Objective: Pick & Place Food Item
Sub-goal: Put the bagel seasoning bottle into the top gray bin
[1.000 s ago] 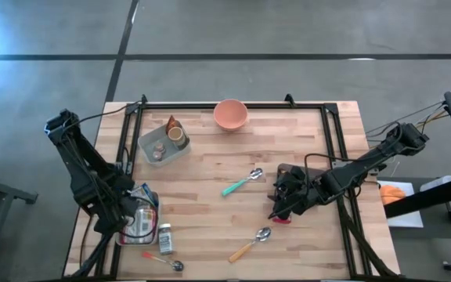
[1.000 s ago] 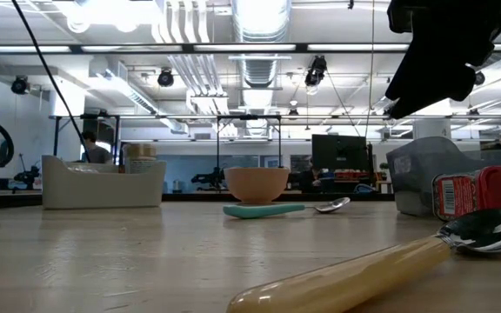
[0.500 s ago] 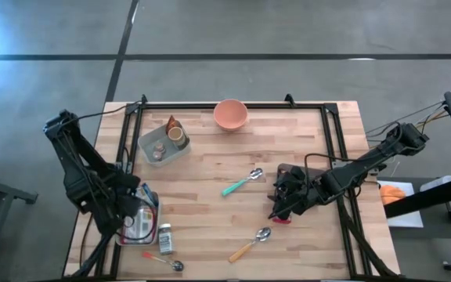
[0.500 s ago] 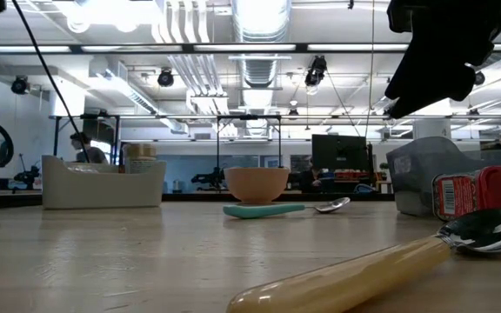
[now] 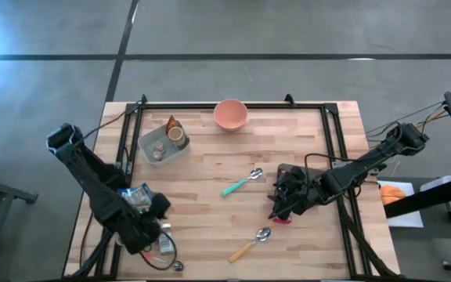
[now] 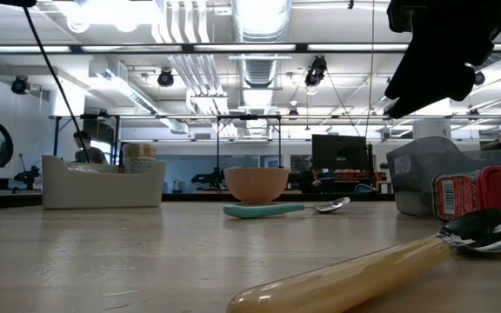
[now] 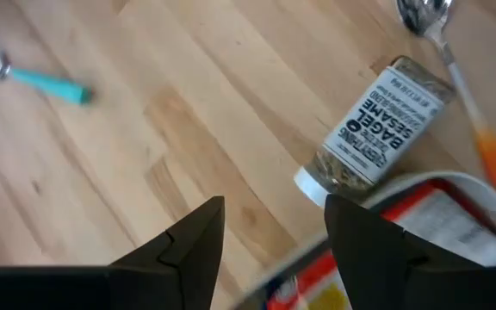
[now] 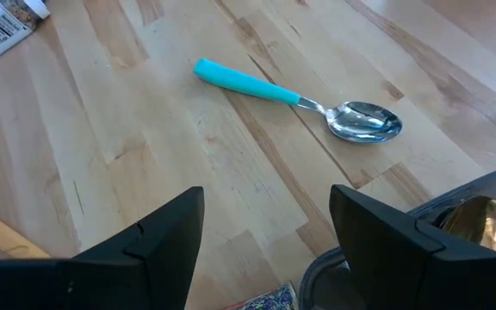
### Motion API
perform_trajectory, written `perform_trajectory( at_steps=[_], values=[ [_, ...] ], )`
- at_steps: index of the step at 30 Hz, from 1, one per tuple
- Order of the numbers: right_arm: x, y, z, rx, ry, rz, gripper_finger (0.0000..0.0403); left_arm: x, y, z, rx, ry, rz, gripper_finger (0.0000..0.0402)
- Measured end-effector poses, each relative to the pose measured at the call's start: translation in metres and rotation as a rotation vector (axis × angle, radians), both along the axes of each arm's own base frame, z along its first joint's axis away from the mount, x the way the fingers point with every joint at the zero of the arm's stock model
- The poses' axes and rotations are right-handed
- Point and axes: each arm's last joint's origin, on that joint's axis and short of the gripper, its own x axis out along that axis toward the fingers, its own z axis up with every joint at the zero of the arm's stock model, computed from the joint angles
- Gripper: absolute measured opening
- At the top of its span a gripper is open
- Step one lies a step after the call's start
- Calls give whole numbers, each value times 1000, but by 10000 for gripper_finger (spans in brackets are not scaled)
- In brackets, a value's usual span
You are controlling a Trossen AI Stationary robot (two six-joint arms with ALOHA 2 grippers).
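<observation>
My left gripper (image 5: pixel 160 208) (image 7: pixel 274 245) hangs open above the near left of the table, over the right rim of a white tray (image 5: pixel 129 229) of packets. A spice jar (image 7: pixel 375 131) (image 5: pixel 165 240) lies on its side on the wood just beyond the fingers. My right gripper (image 5: pixel 277 206) (image 8: pixel 265 250) stands open above the table at the right, next to a grey bin (image 5: pixel 288 174) and a red can (image 6: pixel 484 191). A teal-handled spoon (image 8: pixel 295 97) lies ahead of it. Nothing sits between either pair of fingers.
A pink bowl (image 5: pixel 230 114) stands at the far edge. A grey bin with cups (image 5: pixel 164 142) is at the far left. A yellow-handled spoon (image 5: pixel 250 244) lies near the front. An orange-handled spoon (image 7: pixel 461 82) lies by the jar. Bare wood lies in the middle.
My left arm has swung from above the tray toward the table's right and near edge, and its wrist has rolled; its gripper now hangs over the tray's right rim by the spice jar. Nothing on the table has moved.
</observation>
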Motion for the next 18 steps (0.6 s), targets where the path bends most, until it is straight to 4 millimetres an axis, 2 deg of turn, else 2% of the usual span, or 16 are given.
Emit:
perform_trajectory(
  at_steps=[8,18],
  values=[
    [0,0,0,2,1,2,248,23,-18,-25,24,10,-60,225],
    [0,0,0,3,2,4,248,30,-25,-29,-26,8,-136,327]
  ],
)
